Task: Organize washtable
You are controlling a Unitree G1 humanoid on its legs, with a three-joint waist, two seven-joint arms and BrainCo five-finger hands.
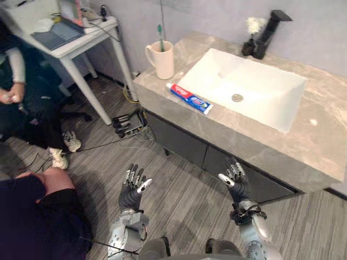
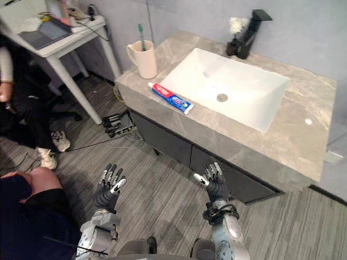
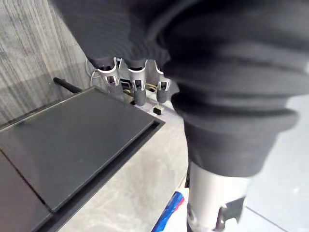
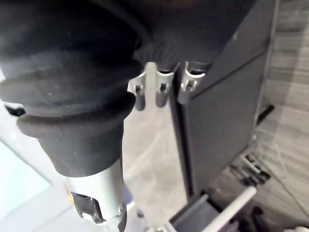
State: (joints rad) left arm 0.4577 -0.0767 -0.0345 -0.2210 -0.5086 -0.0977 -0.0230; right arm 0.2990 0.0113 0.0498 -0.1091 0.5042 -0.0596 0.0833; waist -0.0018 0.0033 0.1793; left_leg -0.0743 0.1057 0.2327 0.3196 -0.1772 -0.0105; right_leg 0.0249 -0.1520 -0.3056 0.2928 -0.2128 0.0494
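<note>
While my left hand (image 1: 133, 189) and right hand (image 1: 237, 184) hang released, fingers straight, before the cabinet (image 1: 184, 143), I see the toothpaste tube (image 1: 188, 98) on the surface (image 1: 157, 86) just beside the sink (image 1: 260, 89), near the cup (image 1: 161, 60).

A person (image 1: 32, 103) beside a white table (image 1: 95, 37) bearing a laptop (image 1: 57, 32).

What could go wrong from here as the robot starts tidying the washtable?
The toothpaste tube lies beside the sink near the front edge of the counter; a poor grasp may knock it off. The cup holding the toothbrush stands near the counter's corner and could tip if bumped. The open left hand and right hand, below the counter, might strike it rising.
</note>
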